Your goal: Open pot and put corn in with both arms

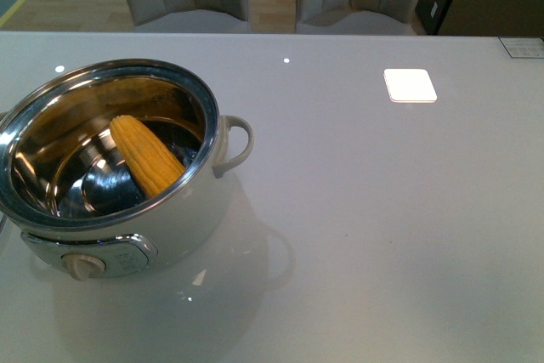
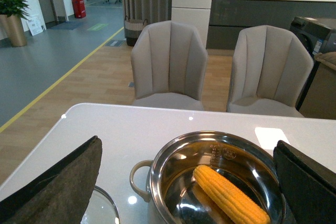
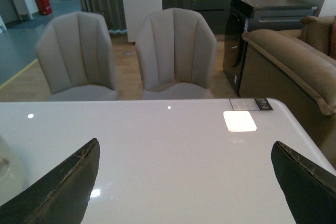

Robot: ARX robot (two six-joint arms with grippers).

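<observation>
Your corn cob [image 1: 146, 155] already lies slanted inside the open electric pot [image 1: 191, 214], near the bench's [image 1: 382, 210] left edge. Both arms' fingers [image 2: 58, 182] [image 3: 60, 184] are spread and empty. Nothing looks left to do beyond retreating.

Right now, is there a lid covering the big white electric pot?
No, the white electric pot stands open, and the yellow corn cob lies in full view inside its shiny steel bowl.
</observation>
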